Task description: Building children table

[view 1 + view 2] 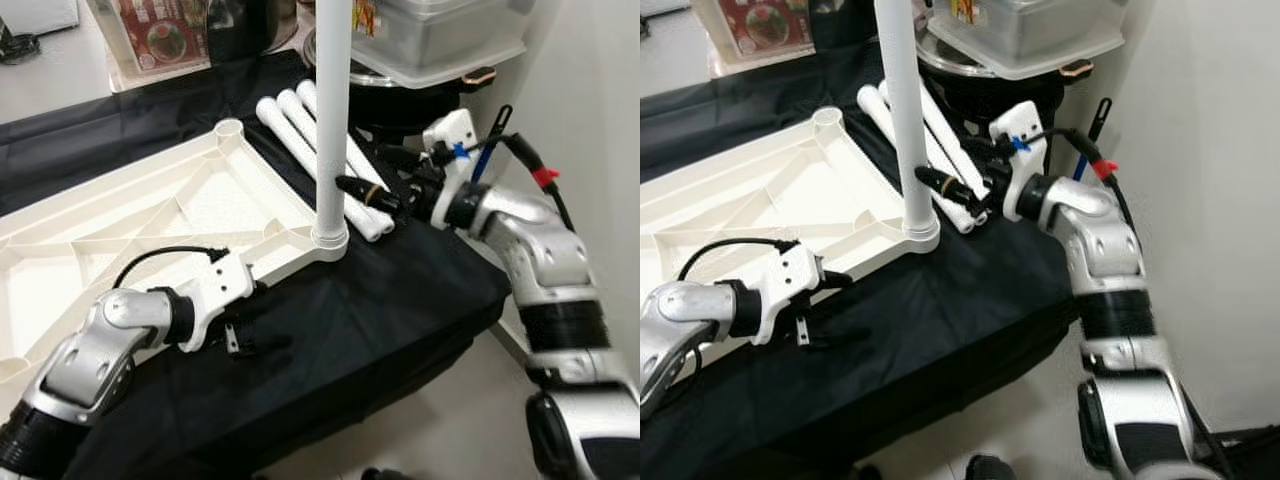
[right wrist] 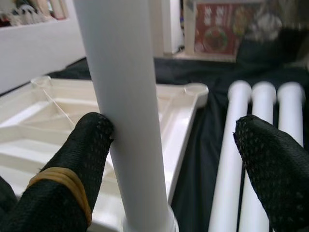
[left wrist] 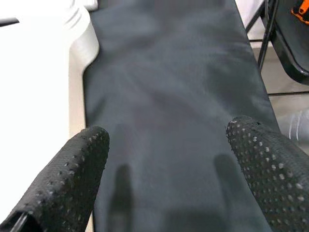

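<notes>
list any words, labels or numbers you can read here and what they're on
No text here can be read.
Red printed packet behind the white tabletop: it carries print around a round picture, too small and blurred to read.
Packet by the clear tub: coloured print, also unreadable.
White leg, spare legs, black cloth: no markings.

From my seat, the white tabletop (image 1: 150,215) lies underside up on black cloth (image 1: 400,300), one leg (image 1: 331,120) upright in its 3 o'clock corner socket. My right gripper (image 1: 372,192) sits beside it at 3 o'clock; the left gripper (image 1: 245,335) rests at 7.
</notes>
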### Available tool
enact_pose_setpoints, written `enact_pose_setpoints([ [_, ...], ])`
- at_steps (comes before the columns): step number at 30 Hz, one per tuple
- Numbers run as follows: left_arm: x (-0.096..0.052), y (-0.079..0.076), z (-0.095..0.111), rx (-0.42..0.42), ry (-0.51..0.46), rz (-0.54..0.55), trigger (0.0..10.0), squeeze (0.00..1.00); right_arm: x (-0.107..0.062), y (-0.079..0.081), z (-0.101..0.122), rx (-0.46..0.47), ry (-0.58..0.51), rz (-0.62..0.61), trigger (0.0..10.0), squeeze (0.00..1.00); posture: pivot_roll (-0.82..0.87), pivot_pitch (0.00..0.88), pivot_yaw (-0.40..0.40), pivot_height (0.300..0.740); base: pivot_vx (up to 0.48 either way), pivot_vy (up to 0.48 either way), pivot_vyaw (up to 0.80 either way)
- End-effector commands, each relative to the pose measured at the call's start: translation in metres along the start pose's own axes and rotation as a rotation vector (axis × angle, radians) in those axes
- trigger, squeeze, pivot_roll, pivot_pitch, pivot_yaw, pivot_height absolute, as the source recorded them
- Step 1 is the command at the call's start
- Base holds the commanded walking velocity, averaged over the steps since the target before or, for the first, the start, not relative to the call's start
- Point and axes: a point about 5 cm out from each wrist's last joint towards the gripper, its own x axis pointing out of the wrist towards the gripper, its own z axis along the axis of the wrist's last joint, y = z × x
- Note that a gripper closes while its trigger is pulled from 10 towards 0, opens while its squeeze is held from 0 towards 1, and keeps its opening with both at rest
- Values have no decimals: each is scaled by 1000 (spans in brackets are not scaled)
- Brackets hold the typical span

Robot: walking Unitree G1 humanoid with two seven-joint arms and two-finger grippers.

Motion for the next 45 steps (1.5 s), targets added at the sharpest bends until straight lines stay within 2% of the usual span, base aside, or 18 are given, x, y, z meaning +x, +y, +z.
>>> enact_pose_setpoints([
  [1,-14,11,8,-27,-69,67,10000,0,10,9,-6,20,23,180,10000,0,-5,165,-16,740,0,0,0],
  [4,-24,14,12,-43,-103,72,10000,0,11,12,-7,17,38,238,10000,0,-3,168,-16,740,0,0,0],
  [5,-45,21,18,-57,-151,87,10000,0,15,7,-6,-1,45,236,10000,0,1,170,-19,740,0,0,0],
  [6,-55,24,20,-56,-166,98,10000,0,17,3,-4,-11,43,204,10000,0,1,170,-19,740,0,0,0],
  [9,-72,37,27,-37,-215,174,10000,0,20,-3,-2,-27,25,134,10000,0,3,171,-18,740,0,0,0],
  [10,-72,37,27,-37,-215,174,10000,0,20,-3,-2,-27,25,134,10000,0,3,171,-18,740,0,0,0],
  [11,-74,49,34,-35,-273,254,10000,0,25,-5,-1,-19,-4,91,10000,0,7,171,-16,740,0,0,0],
  [14,-67,57,41,-41,-340,313,10000,0,28,-4,-2,-22,-9,71,10000,0,7,170,-13,740,0,0,0],
  [15,-55,63,47,-49,-389,352,10000,0,31,-3,-3,-22,-11,69,10000,0,4,166,-15,740,0,0,0],
  [20,-39,65,54,-70,-435,354,10000,0,34,1,-6,-13,-21,95,10000,0,4,166,-14,740,0,0,0],
  [21,-32,65,61,-78,-466,332,10000,0,35,2,-7,-8,-22,100,549,0,-4,161,-16,740,0,0,0],
  [22,-32,65,61,-78,-466,332,10000,0,35,2,-7,-8,-22,100,549,0,-4,161,-16,740,0,0,0],
  [23,-23,63,69,-76,-494,297,10000,0,36,2,-9,-5,-24,100,0,0,-4,159,-15,740,0,0,0],
  [28,-5,65,91,-37,-544,228,10000,0,31,1,-14,-11,-23,96,0,0,-12,154,-11,740,0,0,0],
  [36,2,68,106,-11,-575,197,10000,0,32,7,-23,-69,29,20,0,0,-23,154,-9,740,0,0,0],
  [39,3,67,108,-7,-584,177,10000,0,41,17,-31,-129,64,-57,0,0,-28,156,-6,740,0,0,0],
  [40,3,67,108,-7,-586,173,10000,0,45,21,-33,-134,66,-133,0,0,-27,157,-6,740,0,0,0],
  [45,3,68,108,-7,-586,165,10000,0,51,25,-36,-123,69,-274,0,0,-31,159,-5,740,0,0,0],
])
